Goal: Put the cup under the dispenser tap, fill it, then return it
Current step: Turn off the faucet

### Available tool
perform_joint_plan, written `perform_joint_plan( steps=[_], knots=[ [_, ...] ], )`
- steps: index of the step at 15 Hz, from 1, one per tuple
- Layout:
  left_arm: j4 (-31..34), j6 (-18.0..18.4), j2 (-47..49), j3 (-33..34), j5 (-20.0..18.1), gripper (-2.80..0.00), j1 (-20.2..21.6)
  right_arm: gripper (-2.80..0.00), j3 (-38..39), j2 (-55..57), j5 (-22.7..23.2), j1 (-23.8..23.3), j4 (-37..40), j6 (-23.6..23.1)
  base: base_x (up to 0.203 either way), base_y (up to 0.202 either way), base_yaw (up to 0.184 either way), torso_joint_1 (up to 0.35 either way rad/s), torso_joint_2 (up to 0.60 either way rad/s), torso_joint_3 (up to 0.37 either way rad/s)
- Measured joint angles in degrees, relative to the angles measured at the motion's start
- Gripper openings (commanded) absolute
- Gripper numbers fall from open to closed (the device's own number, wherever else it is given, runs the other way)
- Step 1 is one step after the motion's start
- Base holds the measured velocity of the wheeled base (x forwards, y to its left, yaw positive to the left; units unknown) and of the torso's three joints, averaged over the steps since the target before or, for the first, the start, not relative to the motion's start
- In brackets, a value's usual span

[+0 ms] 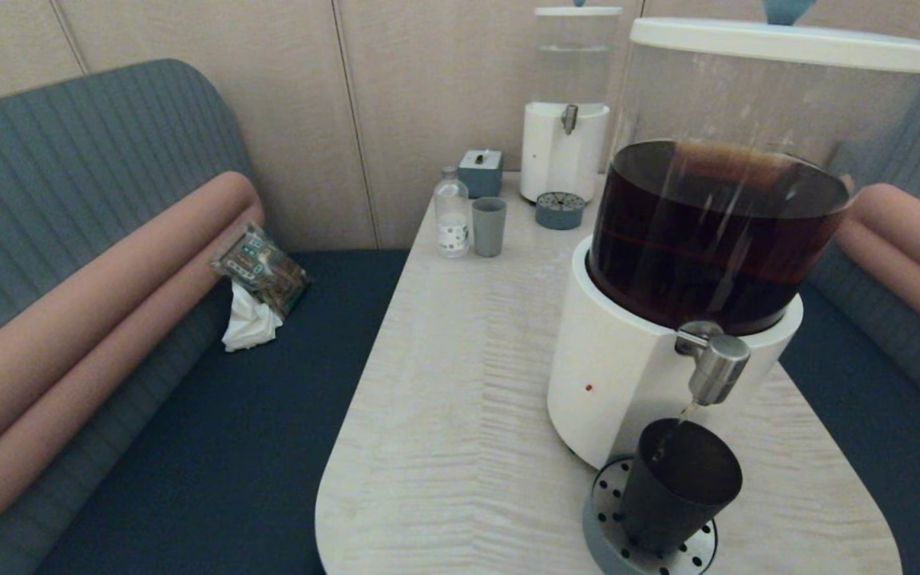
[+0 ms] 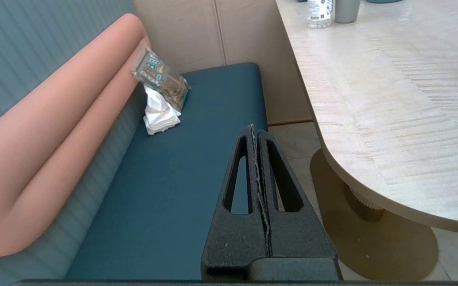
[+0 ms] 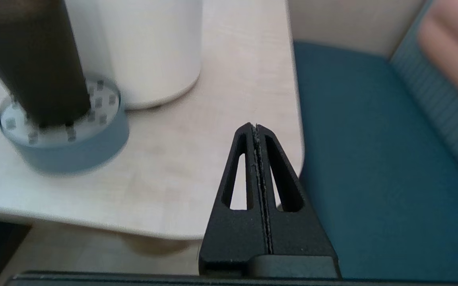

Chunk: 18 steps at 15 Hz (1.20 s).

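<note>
The black cup (image 1: 680,487) stands upright on the grey perforated drip tray (image 1: 605,511) right below the steel dispenser tap (image 1: 717,366) of the big dispenser (image 1: 715,231) holding dark brown liquid. A thin stream runs from the tap into the cup. In the right wrist view the cup (image 3: 34,59) stands on the drip tray (image 3: 70,147); my right gripper (image 3: 256,127) hangs shut and empty near the table's front right edge, apart from the cup. My left gripper (image 2: 253,128) is shut and empty, held above table height, short of the table's front left corner. Neither arm shows in the head view.
At the table's (image 1: 460,383) far end stand a pale grey-green cup (image 1: 489,227), a small bottle (image 1: 452,214), a grey box (image 1: 481,172) and the clear-liquid dispenser (image 1: 568,120) with its own tray (image 1: 560,210). A packet with a white tissue (image 1: 256,279) lies on the left bench.
</note>
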Motion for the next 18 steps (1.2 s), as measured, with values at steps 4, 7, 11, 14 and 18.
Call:
perform_joint_plan(
  steps=[4,7,11,14,18],
  knots=[
    [0.02,-0.04,0.0,0.0,0.01,-2.8,-0.02,-2.8,0.88,0.0,-0.04,0.0,-0.02,0.16,0.0,0.0,0.0,0.0,0.0,0.0],
    [0.08,0.13,0.0,0.0,0.0,-2.8,-0.02,-2.8,0.92,-0.02,-0.04,0.0,-0.05,0.27,0.0,0.0,0.0,0.0,0.0,0.0],
    [-0.16,0.09,0.0,0.0,0.17,-2.8,-0.02,-2.8,1.01,-0.02,-0.21,0.0,-0.61,1.73,0.0,0.0,0.0,0.0,0.0,0.0],
    [0.73,-1.09,0.26,-0.95,-1.25,-2.8,0.0,-2.8,1.01,-0.02,-0.23,0.0,-0.61,1.77,0.0,0.0,0.0,0.0,0.0,0.0],
    [6.29,-5.1,8.89,-18.03,-8.59,-2.8,0.02,-2.8,1.01,-0.02,-0.23,0.0,-0.61,1.77,0.0,0.0,0.0,0.0,0.0,0.0]
  ],
)
